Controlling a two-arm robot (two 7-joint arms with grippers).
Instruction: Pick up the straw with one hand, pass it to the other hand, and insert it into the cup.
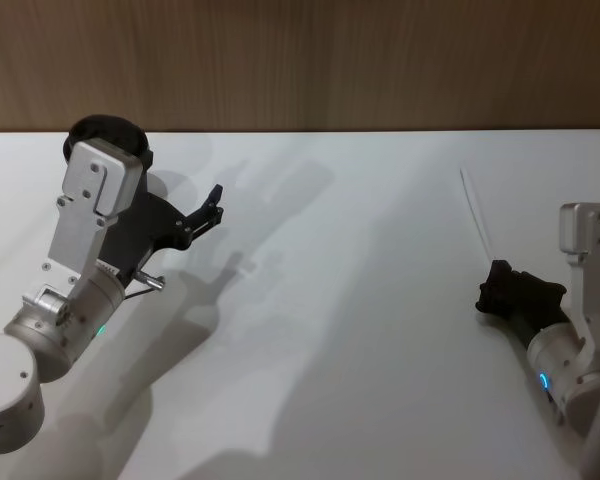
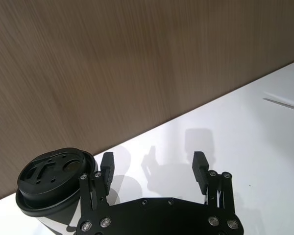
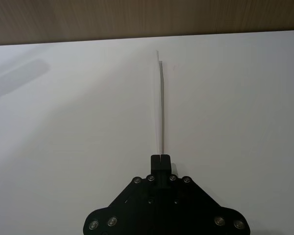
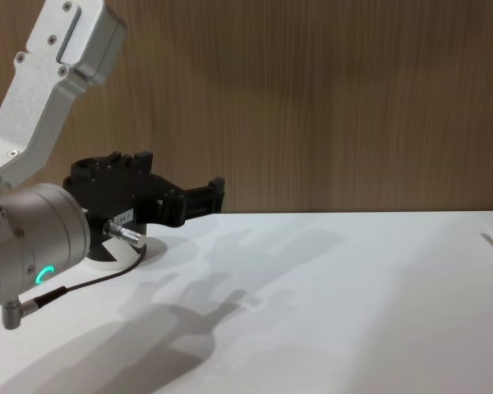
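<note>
White table (image 1: 360,330), straw (image 1: 477,215) lying at right, cup (image 2: 49,181) standing left

Nothing legible: just a fragment of white mark on the small black lidded paper cup (image 2: 51,186) (too partial to read).

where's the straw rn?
Head view, robot's right side of the table: the straw points toward the table's back edge, its near end pinched in the shut right gripper.
</note>
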